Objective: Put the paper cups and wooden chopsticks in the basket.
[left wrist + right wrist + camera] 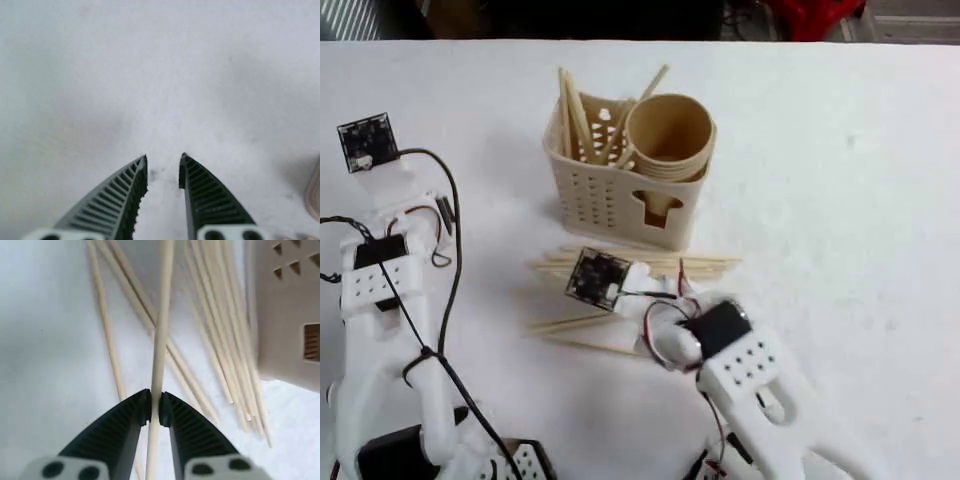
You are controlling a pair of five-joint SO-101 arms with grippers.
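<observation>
A beige slotted basket (620, 195) stands mid-table and holds stacked paper cups (668, 135) and a few upright wooden chopsticks (580, 112). Several loose chopsticks (650, 265) lie on the white table just in front of it. The right arm (735, 355) reaches over that pile. My right gripper (155, 409) is shut on one chopstick (162, 320), which runs straight out from between its fingers above the other loose chopsticks (220, 345), with the basket wall (287, 315) beside them. The left arm (380, 270) stands at the table's left. My left gripper (163, 162) is open over bare table, holding nothing.
The white table (840, 200) has free room to the right of the basket and behind it. Cables (445, 300) run along the left arm. A pale beige edge (315, 197) shows beside the left gripper.
</observation>
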